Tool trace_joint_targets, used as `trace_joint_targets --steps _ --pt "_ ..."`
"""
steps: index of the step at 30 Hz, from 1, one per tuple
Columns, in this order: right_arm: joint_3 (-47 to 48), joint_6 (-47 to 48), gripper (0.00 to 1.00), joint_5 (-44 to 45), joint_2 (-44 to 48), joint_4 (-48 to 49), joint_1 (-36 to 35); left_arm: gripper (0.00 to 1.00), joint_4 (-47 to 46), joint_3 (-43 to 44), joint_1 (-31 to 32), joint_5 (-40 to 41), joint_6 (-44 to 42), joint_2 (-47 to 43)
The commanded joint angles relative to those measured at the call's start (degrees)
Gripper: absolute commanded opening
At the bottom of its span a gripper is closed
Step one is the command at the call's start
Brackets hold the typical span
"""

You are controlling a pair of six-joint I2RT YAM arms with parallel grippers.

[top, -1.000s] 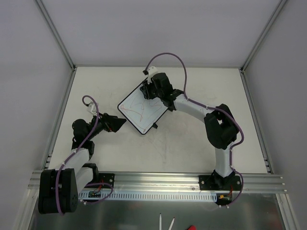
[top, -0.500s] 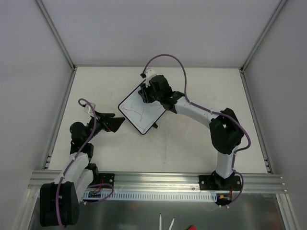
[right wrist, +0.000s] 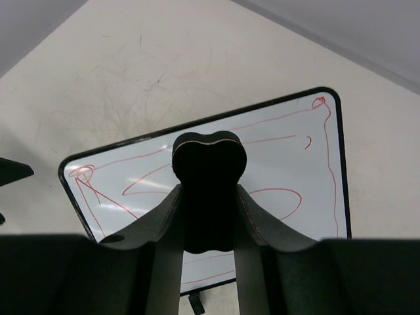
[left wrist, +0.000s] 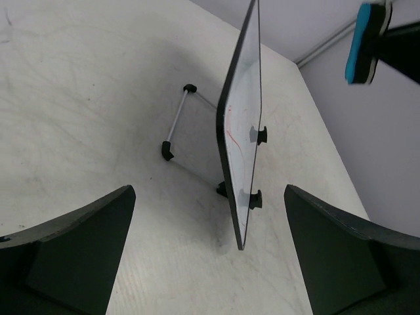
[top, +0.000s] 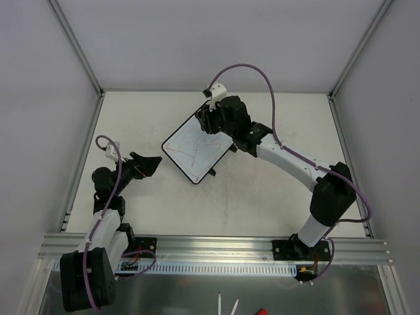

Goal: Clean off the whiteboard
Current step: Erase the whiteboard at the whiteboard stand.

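The whiteboard [top: 195, 149] sits left of the table's middle, propped at a tilt, with red scribbles across its face [right wrist: 289, 164]. My right gripper [top: 210, 119] hovers over its far corner, shut on a black bone-shaped eraser [right wrist: 208, 187]. In the left wrist view the eraser's blue side [left wrist: 359, 42] hangs clear of the board. That view shows the whiteboard [left wrist: 243, 141] edge-on, with two black feet. My left gripper [top: 153, 163] is left of the board's near-left edge, apart from it. It [left wrist: 207, 197] stands open with nothing between its fingers.
A thin metal stand bar with black end caps [left wrist: 176, 125] props the board from behind. Grey enclosure walls with aluminium posts [top: 79, 52] ring the table. The arms' mounting rail [top: 216, 246] runs along the near edge.
My left gripper has drawn back to the left, away from the board, and its jaws have spread a little wider. My right arm has risen with the eraser. The board has stayed put.
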State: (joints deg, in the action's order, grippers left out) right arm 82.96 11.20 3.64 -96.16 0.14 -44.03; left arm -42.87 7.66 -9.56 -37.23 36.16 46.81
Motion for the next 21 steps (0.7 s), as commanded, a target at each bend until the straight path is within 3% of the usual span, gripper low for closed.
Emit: trace_joint_targets --steps 1,9,16,21 --pt "-2.2 0.0 0.00 -1.6 0.6 -1.3 -0.9 0.98 2.1 3.9 -1.8 0.3 5.6 0.7" --pt "-3.9 0.6 0.00 -3.0 0.1 -0.6 -5.0 0.99 11.7 9.7 -2.0 10.9 9.4 0.0" --pt "-2.0 0.7 0.00 -3.0 -1.4 -0.6 -8.9 0.98 17.8 13.3 -2.0 16.8 8.9 8.9" --pt "-1.0 0.6 0.00 -5.1 -2.9 -0.8 -10.1 0.96 18.4 17.4 -1.9 15.7 9.0 17.3"
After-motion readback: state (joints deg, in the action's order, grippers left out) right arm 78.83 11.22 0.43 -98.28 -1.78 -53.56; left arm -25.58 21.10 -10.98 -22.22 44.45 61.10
